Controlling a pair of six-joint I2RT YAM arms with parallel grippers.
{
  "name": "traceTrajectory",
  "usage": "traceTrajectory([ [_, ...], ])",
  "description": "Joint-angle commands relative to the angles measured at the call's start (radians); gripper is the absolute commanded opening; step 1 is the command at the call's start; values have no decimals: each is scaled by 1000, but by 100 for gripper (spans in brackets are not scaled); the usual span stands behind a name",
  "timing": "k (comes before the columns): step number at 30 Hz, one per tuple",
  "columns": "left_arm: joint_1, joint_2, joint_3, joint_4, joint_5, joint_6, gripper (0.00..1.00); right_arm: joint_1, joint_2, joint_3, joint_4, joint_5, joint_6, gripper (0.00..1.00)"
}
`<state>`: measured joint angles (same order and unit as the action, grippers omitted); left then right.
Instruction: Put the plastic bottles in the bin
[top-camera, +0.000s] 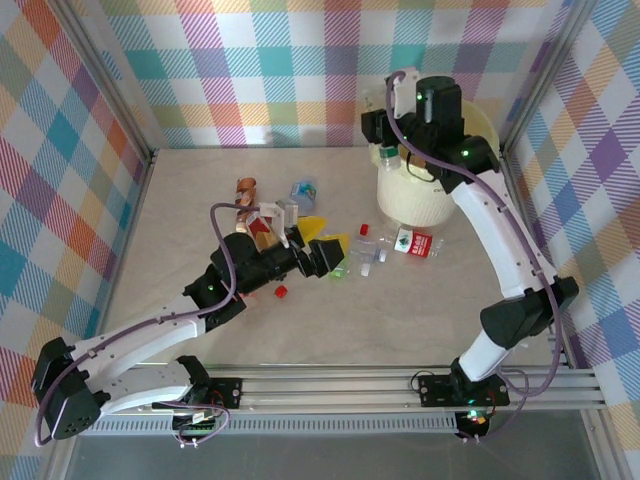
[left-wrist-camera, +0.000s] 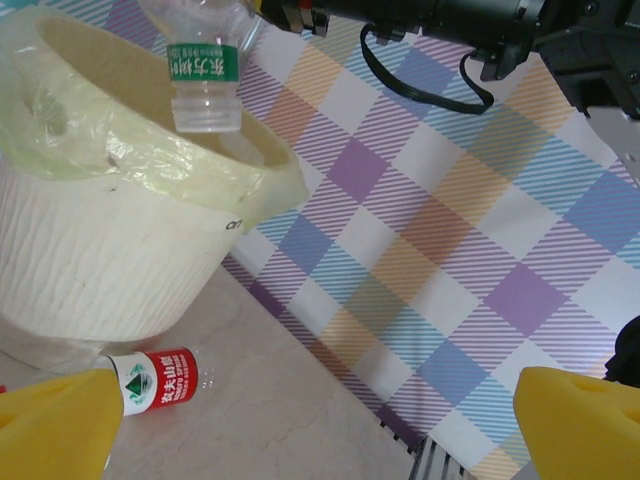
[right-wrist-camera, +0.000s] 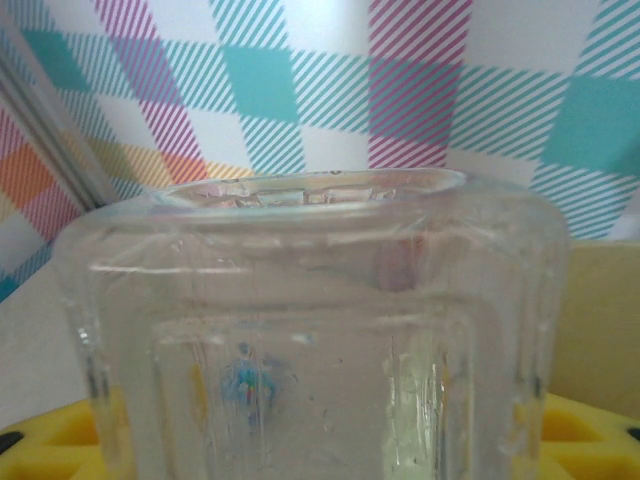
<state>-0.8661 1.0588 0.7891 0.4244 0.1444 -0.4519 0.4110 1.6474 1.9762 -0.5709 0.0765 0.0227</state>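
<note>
Mid-table, the left pincer (top-camera: 326, 236) stands spread wide with nothing between its yellow fingers (left-wrist-camera: 55, 430), and it faces the right side. The loose bottles lie scattered around it. A red-labelled bottle (top-camera: 413, 243) lies on its side just before the foot of the bin (top-camera: 415, 205), with a couple of clear ones (top-camera: 366, 252) beside it. A red cap (top-camera: 281, 291) lies nearer the front edge, and a brown bottle (top-camera: 245, 190) and a crushed blue one (top-camera: 303, 190) lie further back. The bin sits in the far right corner. Above its mouth the right pincer (right-wrist-camera: 318, 440) pinches a clear green-labelled bottle (left-wrist-camera: 205, 70), which hangs free of the liner (left-wrist-camera: 150, 150). These bottles look empty: light, thin-walled, springy and slick. A hard squeeze would likely buckle them or make them squirt out. Taking each across the labelled middle, or at the stiffer neck, seems safest.
</note>
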Motion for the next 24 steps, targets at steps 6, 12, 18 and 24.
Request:
traceTrajectory([
  [6, -1, 112, 134, 17, 55, 40, 100, -95, 76, 118, -15, 72, 45, 60],
  [12, -2, 208, 230, -45, 100, 72, 100, -157, 165, 203, -93, 156, 78, 60],
  [18, -6, 283, 323, -196, 145, 151, 100, -210, 243, 256, -188, 170, 107, 60],
  [24, -8, 315, 341, -225, 148, 177, 100, -254, 346, 353, -346, 132, 147, 61],
])
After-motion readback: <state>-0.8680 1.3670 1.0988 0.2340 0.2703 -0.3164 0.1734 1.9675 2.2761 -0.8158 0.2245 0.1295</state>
